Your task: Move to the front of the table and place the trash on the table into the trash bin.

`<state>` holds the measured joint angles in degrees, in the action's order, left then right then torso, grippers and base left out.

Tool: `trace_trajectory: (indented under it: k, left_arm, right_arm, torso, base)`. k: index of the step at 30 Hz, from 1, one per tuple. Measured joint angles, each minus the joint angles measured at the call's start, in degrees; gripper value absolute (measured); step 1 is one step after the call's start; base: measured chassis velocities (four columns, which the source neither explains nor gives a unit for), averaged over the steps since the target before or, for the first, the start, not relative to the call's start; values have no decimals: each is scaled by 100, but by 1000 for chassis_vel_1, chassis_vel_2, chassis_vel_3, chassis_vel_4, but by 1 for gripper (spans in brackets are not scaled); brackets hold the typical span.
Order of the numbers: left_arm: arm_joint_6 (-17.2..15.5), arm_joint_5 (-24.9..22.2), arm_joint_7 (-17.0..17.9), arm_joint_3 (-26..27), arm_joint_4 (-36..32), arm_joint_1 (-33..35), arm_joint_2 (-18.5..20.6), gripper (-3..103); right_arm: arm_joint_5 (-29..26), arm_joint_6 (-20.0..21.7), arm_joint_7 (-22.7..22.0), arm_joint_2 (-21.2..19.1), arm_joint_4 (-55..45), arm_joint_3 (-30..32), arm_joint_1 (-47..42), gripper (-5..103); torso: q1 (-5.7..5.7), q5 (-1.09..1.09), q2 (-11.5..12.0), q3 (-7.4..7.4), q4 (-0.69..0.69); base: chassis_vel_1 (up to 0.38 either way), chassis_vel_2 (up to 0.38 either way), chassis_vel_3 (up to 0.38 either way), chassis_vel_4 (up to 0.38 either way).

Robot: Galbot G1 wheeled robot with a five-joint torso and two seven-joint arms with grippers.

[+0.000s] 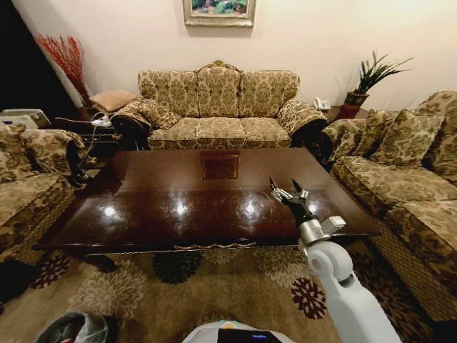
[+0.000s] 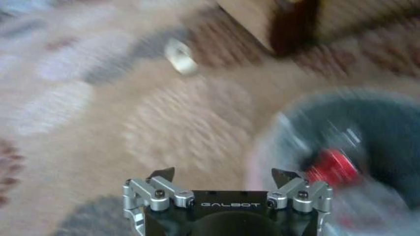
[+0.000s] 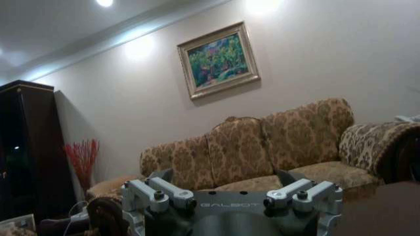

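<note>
The table [image 1: 193,196], a large rectangular piece of dark, glossy reddish-brown wood, is occupying the middle of the head view. Its polished surface is reflecting four bright ceiling lights, and one square inset panel is sitting near its far edge; a carved apron is running along the near edge. Three sofas [image 1: 218,107] in a gold-and-brown floral fabric are surrounding it: one at the far side, one at the robot's left, one at its right. A patterned carpet [image 1: 235,286] with dark flower medallions is lying under the table and in front of it.

The trash bin [image 1: 75,329], round and dark with a translucent whitish-grey liner puffing over the rim, is standing on the carpet at the lower left corner of the head view, apart from the table's near edge. In the left wrist view the bin [image 2: 387,128] is appearing blurred, and one red object [image 2: 331,167] is lying inside it; its exact kind cannot be told. One small pale object [image 2: 180,56] is lying on the carpet farther off.

The right gripper [image 1: 288,187] is hovering above the right near part of the surface, its two dark-tipped fingers spread apart and gripping nothing. The left gripper [image 2: 225,173] is hanging over the carpet just beside the bin rim, its two fingers likewise standing apart with nothing between them.
</note>
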<state>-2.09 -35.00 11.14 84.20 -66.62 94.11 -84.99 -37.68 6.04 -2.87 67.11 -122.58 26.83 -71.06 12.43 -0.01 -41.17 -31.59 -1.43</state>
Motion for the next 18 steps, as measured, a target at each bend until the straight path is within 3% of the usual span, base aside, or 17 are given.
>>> trace_trajectory:
  k: [5, 7, 8, 10, 11, 12, 14, 15, 16, 18]
  left_arm:
    - [127, -5, 342, 396, -717, 167, 70, 100]
    - [-44, -192, 479, 688, -1772, 279, 191, 100]
    - [-44, -192, 479, 688, -1772, 279, 191, 100]
    - [-26, -535, 416, 769, -2583, 386, 236, 100]
    - [-26, -535, 416, 769, -2583, 386, 236, 100]
    - [-87, -866, 29, 770, -3562, 542, 256, 100]
    - [-243, -1263, -547, 613, -4581, 733, 311, 100]
    - [-412, -1540, -867, 371, -5270, 886, 382, 100]
    - [-412, -1540, -867, 371, -5270, 886, 382, 100]
    - [-500, -1660, -1269, 4, -5934, 966, 515, 100]
  right_arm:
    - [1, 77, -6, -89, -118, 108, -163, 100]
    - [18, 168, -83, -113, -298, 179, -290, 100]
    - [18, 168, -83, -113, -298, 179, -290, 100]
    - [52, 261, -173, -108, -481, 263, -413, 100]
    - [52, 261, -173, -108, -481, 263, -413, 100]
    - [135, 338, -256, -91, -747, 355, -642, 100]
    - [343, 347, -281, -44, -961, 403, -957, 100]
    - [644, 283, -283, 51, -1110, 426, -1294, 100]
    - [644, 283, -283, 51, -1110, 426, -1294, 100]
    - [1003, 198, -315, 205, -1225, 445, -1605, 100]
  torso:
    - [0, 0, 0, 0, 0]
    - [0, 5, 0, 0, 2]
    - [0, 5, 0, 0, 2]
    - [0, 4, 0, 0, 2]
    - [0, 4, 0, 0, 2]
    - [0, -1, 0, 0, 0]
    - [0, 10, 0, 0, 3]
    - [0, 4, 0, 0, 3]
    - [0, 4, 0, 0, 3]
    - [0, 2, 0, 0, 3]
  base:
    - [0, 0, 0, 0]
    - [0, 0, 0, 0]
    - [0, 0, 0, 0]
    - [0, 0, 0, 0]
    - [0, 0, 0, 0]
    - [0, 0, 0, 0]
    - [0, 0, 0, 0]
    - [0, 0, 0, 0]
    - [0, 0, 0, 0]
    - [0, 0, 0, 0]
